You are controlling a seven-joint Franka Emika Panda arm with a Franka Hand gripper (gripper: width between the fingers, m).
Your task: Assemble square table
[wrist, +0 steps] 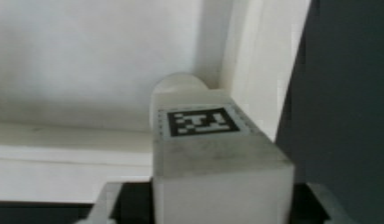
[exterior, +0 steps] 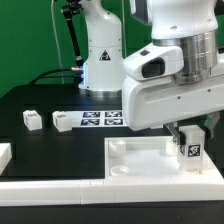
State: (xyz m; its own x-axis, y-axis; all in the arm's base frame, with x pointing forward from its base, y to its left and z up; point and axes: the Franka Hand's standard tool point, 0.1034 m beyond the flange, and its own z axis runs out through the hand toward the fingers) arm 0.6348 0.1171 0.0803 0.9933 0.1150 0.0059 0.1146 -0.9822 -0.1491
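At the exterior view's left, a small white tagged block leg point(exterior: 33, 120) and a second loose leg point(exterior: 62, 122) lie on the black desk point(exterior: 60, 145), well apart from the slab. Just beside them lies the marker board point(exterior: 100, 120). A long white border rail point(exterior: 50, 186) runs along the near edge.

Further right sits the large white plastic square slab point(exterior: 140, 160), with a raised rim and no leg showing in its left sockets. At the far right the gripper point(exterior: 190, 140) stands with its jaws narrow, clamped on a third white tagged leg point(exterior: 192, 154), upright at the slab's near right corner. The wrist view shows that leg point(wrist: 207, 160) close against the rim's corner, but whether it is seated I cannot tell.

I judge the assembly early: at most one leg is placed and two visible ones wait. The rim crowds the held leg on two sides, while the desk left of the slab offers free room.
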